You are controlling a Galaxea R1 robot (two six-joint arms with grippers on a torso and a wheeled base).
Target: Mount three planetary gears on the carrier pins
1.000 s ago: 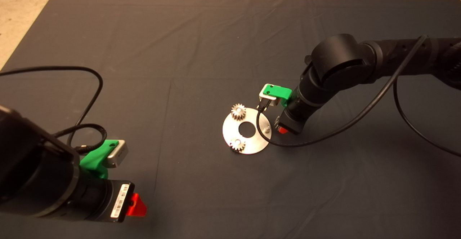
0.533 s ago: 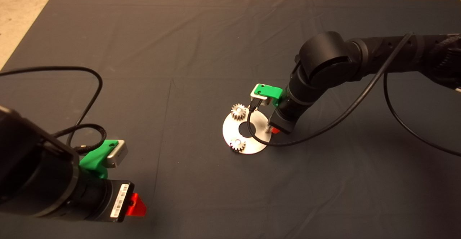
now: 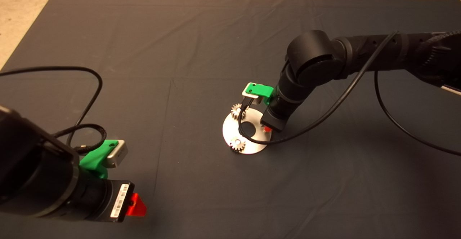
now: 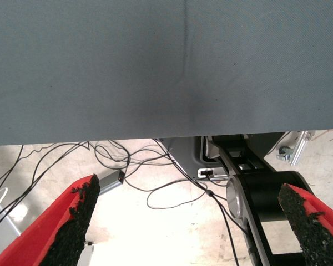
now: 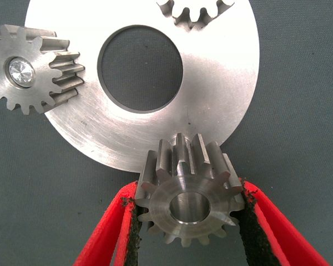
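- Holding the third gear [image 5: 187,202] pinched between its black pads, the right gripper [image 3: 267,128] hangs over the right-hand edge of the silver disc [image 3: 252,146], where the free pin should be; that pin is hidden under the gear and the wrist.
- Two planetary gears already sit on their pins: one at the far side of the disc [image 3: 237,110], one at the near side [image 3: 238,144], each overhanging the rim. The right wrist view shows a shiny pin end in the bore of one seated gear [image 5: 21,71].
- I judge the task about two thirds done: what is left is lining the held gear's bore up with the last pin, lowering it and letting go.
- There is no container here; the disc is the only carrier, lying flat on the dark mat [image 3: 180,51].
- The left gripper [image 4: 188,216] waits at the mat's near left edge, its fingers spread apart with nothing between them.
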